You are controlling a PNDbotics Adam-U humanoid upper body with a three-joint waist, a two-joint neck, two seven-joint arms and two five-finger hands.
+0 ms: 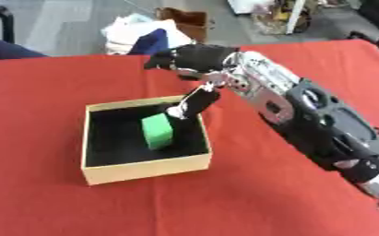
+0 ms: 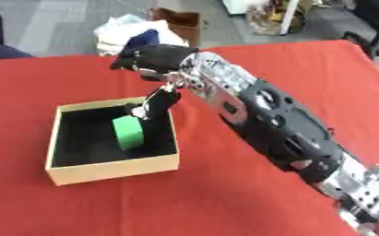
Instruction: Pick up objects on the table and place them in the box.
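Observation:
An open tan cardboard box [image 1: 144,168] with a black lining sits on the red tablecloth, left of centre. Inside it a green block [image 1: 156,132] stands slightly tilted near the middle. My right arm reaches in from the lower right, and my right hand [image 1: 197,58] hovers over the box's far right corner. Its dark fingers [image 1: 195,102] stretch out to the left above the box; only the thumb reaches down, its tip just beside the block's upper right edge. They do not wrap the block, and the hand is open. My left hand shows in neither view.
The red tablecloth [image 1: 55,203] lies around the box on all sides. Beyond the table's far edge, on the floor, are a white-and-blue bundle [image 1: 144,34] and a brown bag [image 1: 188,20]. A dark chair [image 1: 2,44] stands at the far left.

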